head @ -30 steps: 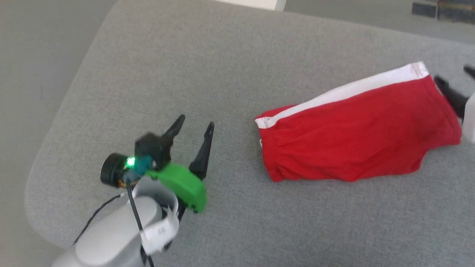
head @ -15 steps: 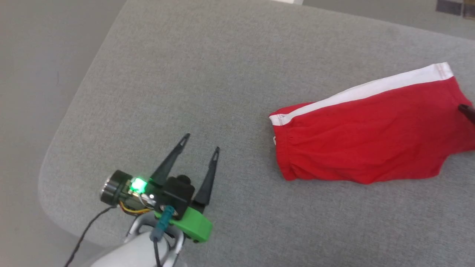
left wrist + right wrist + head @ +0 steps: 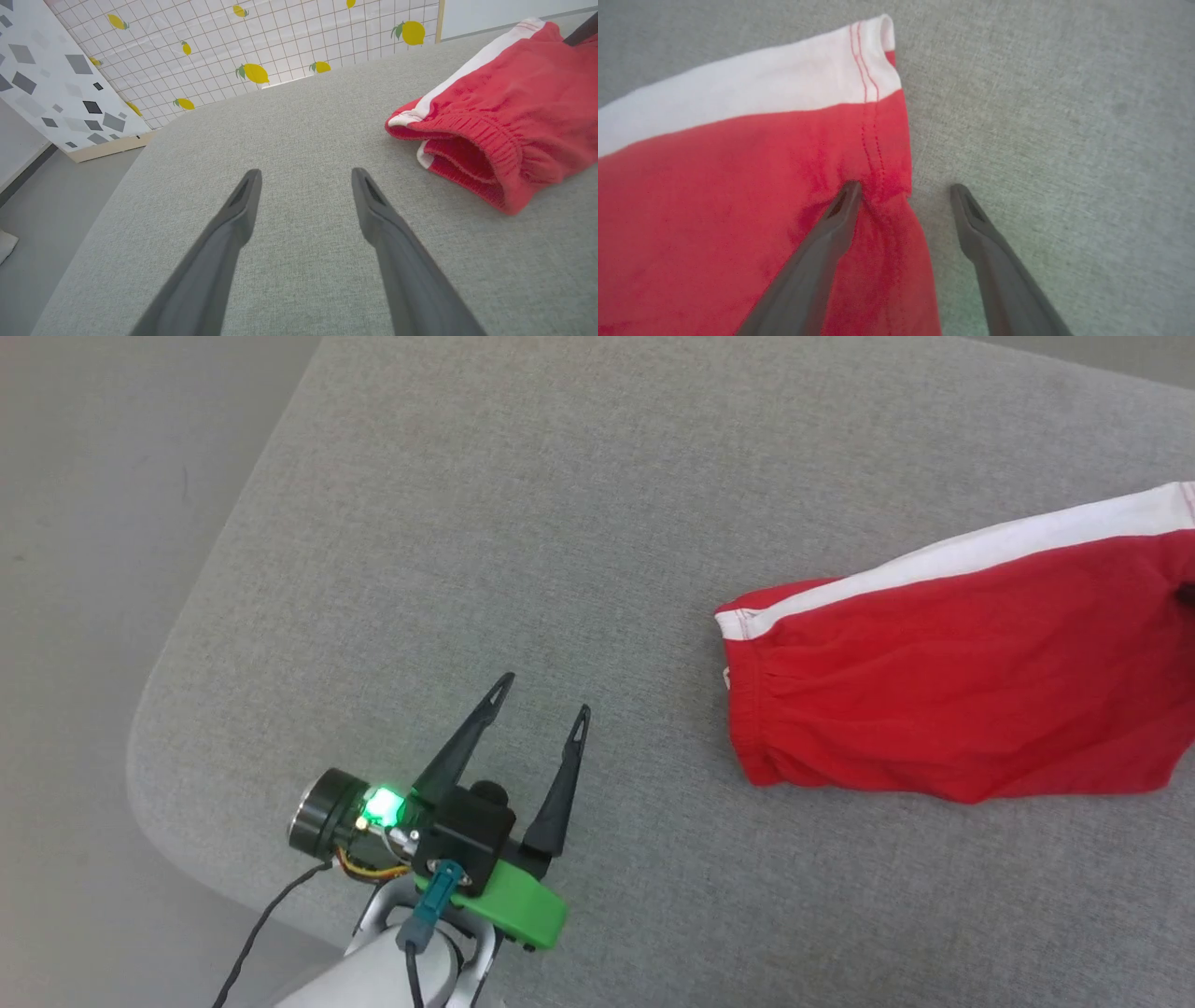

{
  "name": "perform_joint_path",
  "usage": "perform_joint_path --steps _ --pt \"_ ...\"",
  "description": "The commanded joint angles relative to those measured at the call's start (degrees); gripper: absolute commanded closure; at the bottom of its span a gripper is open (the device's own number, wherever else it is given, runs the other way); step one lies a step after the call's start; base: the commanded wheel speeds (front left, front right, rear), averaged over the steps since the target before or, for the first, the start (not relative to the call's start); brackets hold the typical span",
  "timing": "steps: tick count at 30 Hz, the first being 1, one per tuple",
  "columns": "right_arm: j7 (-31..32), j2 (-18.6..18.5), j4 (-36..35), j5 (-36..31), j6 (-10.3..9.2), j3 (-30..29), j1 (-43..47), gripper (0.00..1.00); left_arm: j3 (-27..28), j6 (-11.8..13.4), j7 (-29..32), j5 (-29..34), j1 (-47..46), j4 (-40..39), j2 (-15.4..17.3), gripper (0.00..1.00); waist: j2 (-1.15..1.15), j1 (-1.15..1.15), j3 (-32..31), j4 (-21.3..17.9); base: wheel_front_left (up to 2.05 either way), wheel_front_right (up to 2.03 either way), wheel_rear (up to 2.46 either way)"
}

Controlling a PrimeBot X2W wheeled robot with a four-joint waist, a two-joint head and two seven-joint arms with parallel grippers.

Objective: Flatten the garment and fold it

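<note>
The red shorts with a white side stripe lie folded lengthwise on the grey cushion, waistband toward my left gripper. The print is hidden. My left gripper is open and empty above bare cushion, well left of the waistband; in its wrist view the left gripper points past the shorts. My right gripper is open at the leg hem of the shorts: one finger rests on the red fabric, the other on the cushion beside it.
The cushion's rounded corner and edge lie close behind my left gripper, with grey floor beyond. Past the cushion's far end stand a lemon-patterned grid panel and a speckled panel. A dark finger shows at the shorts' far end.
The head camera has swung left, shifting the picture right and taking the right gripper out of it. My left gripper rolled its wrist and drew back toward the cushion's near edge. The shorts lie as before.
</note>
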Motion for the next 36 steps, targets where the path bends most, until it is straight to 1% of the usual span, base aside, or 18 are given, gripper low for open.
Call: perform_joint_path --steps 1,2,3,4,5,10,16,20,24,25,27,31,36 --pt "2.05 3.26 -0.05 0.84 0.44 1.5 3.99 0.0 0.74 -0.43 -0.51 0.98 0.97 0.31 -0.48 0.0 0.0 0.0 -0.13 0.12 0.0 0.0 0.0" --pt "2.54 3.16 -0.67 0.89 0.44 1.47 4.49 0.0 1.07 -0.64 -0.51 1.07 1.12 0.48 -0.66 0.0 0.0 0.0 -0.23 0.12 0.0 0.0 0.0" --pt "3.08 2.96 -1.35 0.78 0.44 1.41 5.02 0.14 1.46 -0.91 -0.51 1.19 1.29 0.68 -0.88 0.0 0.0 0.0 -0.35 0.11 0.0 0.0 0.0" --pt "3.4 2.78 -1.82 0.54 0.44 1.33 5.39 0.68 1.74 -1.12 -0.51 1.31 1.42 0.84 -1.05 0.0 0.0 0.0 -0.43 0.09 0.0 0.0 0.0" --pt "3.7 2.55 -2.36 0.1 0.44 1.25 5.81 1.0 2.05 -1.39 -0.51 1.48 1.55 1.02 -1.28 0.0 0.0 0.0 -0.53 0.06 0.0 0.0 0.0" --pt "2.95 1.77 -4.07 -2.09 0.44 -0.57 6.94 1.0 3.18 -2.6 -0.51 2.21 2.13 1.63 -2.28 0.0 0.0 0.0 -0.8 -0.15 0.0 0.0 0.0" --pt "0.05 2.33 -4.49 -3.87 0.44 -4.38 7.85 1.0 4.06 -4.19 -0.51 2.51 3.09 2.74 -3.03 0.0 0.0 0.0 -1.93 -1.06 0.0 0.0 0.0" --pt "-1.89 2.79 -4.54 -4.07 0.44 -7.3 9.62 1.0 4.33 -4.89 -0.51 2.61 3.8 3.57 -3.23 0.0 0.0 0.0 -3.62 -2.01 0.0 0.0 0.0" --pt "-3.4 2.67 -5.25 -3.81 0.44 -10.01 13.32 1.0 4.65 -5.2 -0.51 2.46 4.47 4.4 -3.36 0.0 0.0 0.0 -6.08 -3.56 0.0 0.0 0.0" --pt "-4.23 2.61 -6.52 -3.86 0.44 -11.99 16.92 1.0 4.5 -5.35 -0.51 2.3 5.0 4.9 -3.37 0.0 0.0 0.0 -7.85 -4.73 0.0 0.0 0.0" --pt "-4.61 2.94 -7.38 -3.83 0.44 -14.13 19.77 1.0 4.44 -5.32 -0.51 2.12 5.41 5.17 -3.35 0.0 0.0 0.0 -9.04 -5.61 0.0 0.0 0.0" --pt "-4.69 4.67 -9.11 -3.81 0.44 -20.62 25.56 1.0 4.24 -5.09 -0.4 1.74 6.29 5.35 -3.21 0.0 0.0 0.0 -10.8 -7.32 0.0 0.0 0.0" --pt "-3.77 8.48 -13.44 -6.74 0.44 -30.32 33.15 1.0 3.9 -4.99 -0.04 1.34 7.13 5.18 -2.81 0.0 0.0 0.0 -11.85 -9.25 0.0 0.0 0.0"
